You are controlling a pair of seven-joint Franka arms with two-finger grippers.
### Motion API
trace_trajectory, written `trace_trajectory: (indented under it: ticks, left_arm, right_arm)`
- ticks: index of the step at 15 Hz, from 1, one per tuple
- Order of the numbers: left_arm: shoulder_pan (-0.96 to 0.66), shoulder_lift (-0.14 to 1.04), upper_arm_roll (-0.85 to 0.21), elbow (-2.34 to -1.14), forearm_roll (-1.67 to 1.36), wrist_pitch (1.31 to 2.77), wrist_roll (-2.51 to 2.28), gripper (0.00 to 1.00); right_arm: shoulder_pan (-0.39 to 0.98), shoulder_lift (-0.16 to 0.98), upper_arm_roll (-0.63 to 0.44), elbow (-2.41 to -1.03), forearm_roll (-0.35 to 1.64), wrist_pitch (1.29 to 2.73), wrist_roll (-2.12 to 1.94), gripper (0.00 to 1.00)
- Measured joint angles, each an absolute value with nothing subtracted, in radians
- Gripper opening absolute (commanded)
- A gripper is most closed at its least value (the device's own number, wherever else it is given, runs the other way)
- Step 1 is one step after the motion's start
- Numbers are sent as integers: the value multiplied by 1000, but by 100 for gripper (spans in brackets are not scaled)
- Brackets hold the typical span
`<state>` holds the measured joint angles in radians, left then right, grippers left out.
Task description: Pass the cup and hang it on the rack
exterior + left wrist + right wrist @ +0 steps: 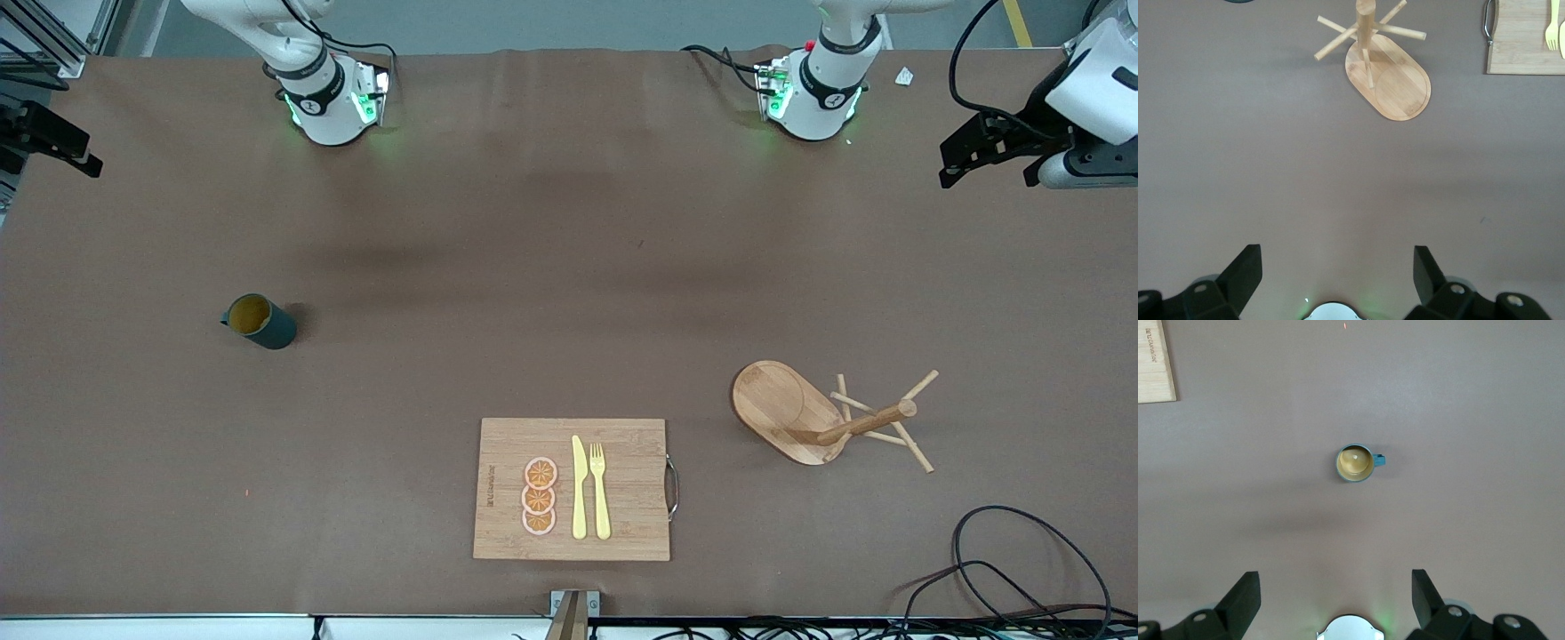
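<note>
Front view: the small dark teal cylindrical cup (pixel 259 322) with the yellowish-tan inside stands upright on the brown table (pixel 533 267) toward the right arm's end, nothing near it. The light wooden rack (pixel 822 413) with the oval base and thin angled pegs stands toward the left arm's end, a bit nearer the camera than the cup. Between them, nearer still, lies a rectangular wooden cutting board (pixel 622 498) with orange slices (pixel 540 496), a yellow knife (pixel 579 487) and a yellow fork (pixel 600 491). Both grippers show up here, as do the arm bases.

Left wrist view: the left gripper (pixel 1337 275) hangs over bare table with its jaws wide apart, empty, the rack ahead of it and well apart (this arm is waiting, I'd say).

Right wrist view: the right gripper (pixel 1335 593) hovers, jaws spread and holding nothing, with the cup straight ahead of the gap, mouth up, its little handle sticking out sideways. So the right arm is clearly the nearer one for the pickup, and it'd probably have to drop onto the rim or body while steering clear of that handle.
</note>
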<state>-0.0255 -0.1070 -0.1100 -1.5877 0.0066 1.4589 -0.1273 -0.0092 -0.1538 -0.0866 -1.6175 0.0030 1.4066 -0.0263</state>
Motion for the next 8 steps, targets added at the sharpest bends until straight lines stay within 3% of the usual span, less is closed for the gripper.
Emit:
trace_trajectory:
  ticks: [8]
  left_arm:
    - [-25, -74, -111, -1555, 24, 1459, -123, 100]
  right_arm:
    - [-9, -154, -87, -1617, 3, 1407, -26, 100]
